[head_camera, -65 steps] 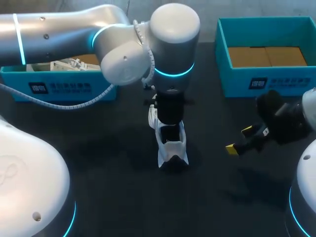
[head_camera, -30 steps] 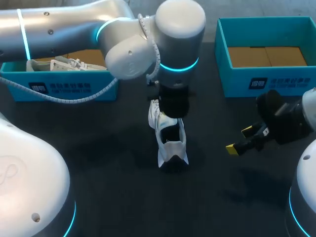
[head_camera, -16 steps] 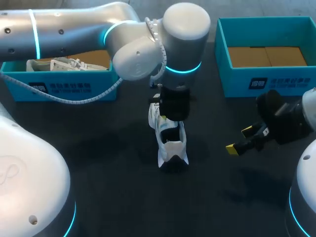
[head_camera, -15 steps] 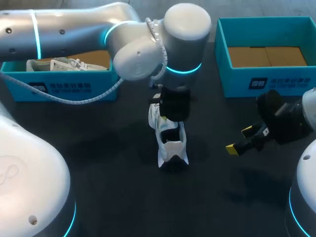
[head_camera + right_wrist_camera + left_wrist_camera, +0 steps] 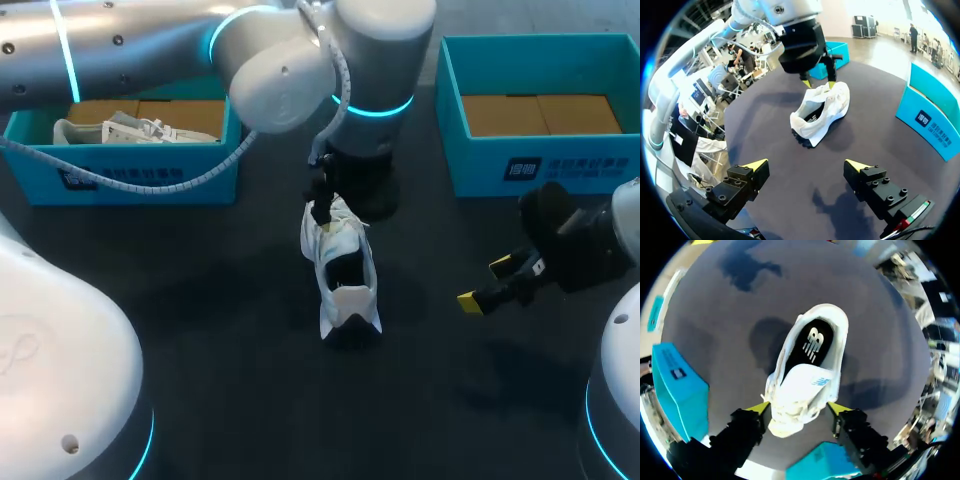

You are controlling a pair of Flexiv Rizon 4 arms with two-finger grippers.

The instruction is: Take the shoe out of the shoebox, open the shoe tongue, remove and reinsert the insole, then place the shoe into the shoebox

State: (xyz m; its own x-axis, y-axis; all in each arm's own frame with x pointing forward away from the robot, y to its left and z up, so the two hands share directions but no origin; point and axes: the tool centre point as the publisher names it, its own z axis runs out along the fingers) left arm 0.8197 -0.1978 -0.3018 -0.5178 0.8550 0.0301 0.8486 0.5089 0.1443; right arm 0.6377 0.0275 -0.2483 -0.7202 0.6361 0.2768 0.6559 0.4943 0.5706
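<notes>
My left fingers [image 5: 799,408] hang spread over the laced front of the white shoe [image 5: 810,352], one yellow tip just beside each flank. I cannot tell whether either tip touches, and I judge that nothing is gripped. The shoe stands upright on the dark surface [image 5: 880,325] directly under them. Its tongue [image 5: 802,382] lies over the instep between the tips, and the dark insole [image 5: 812,342] sits flat in the opening just ahead.

I take opening the tongue to be the step in hand. To do it well I would come down onto the tongue's free edge, pinch that alone without catching the laces, and fold it toward the toe. I would go slowly, since so light a shoe could tip or slide.

My right fingers [image 5: 806,166] are spread too, with nothing between them. They are well apart from the shoe, with bare surface between, and could come in to brace the heel.

Farther out, a blue shoebox [image 5: 120,178] holding a second shoe [image 5: 130,130] stands to one side of my left fingers. Another shoebox [image 5: 540,170] stands beyond my right ones. Their walls are the edges to lift over.
</notes>
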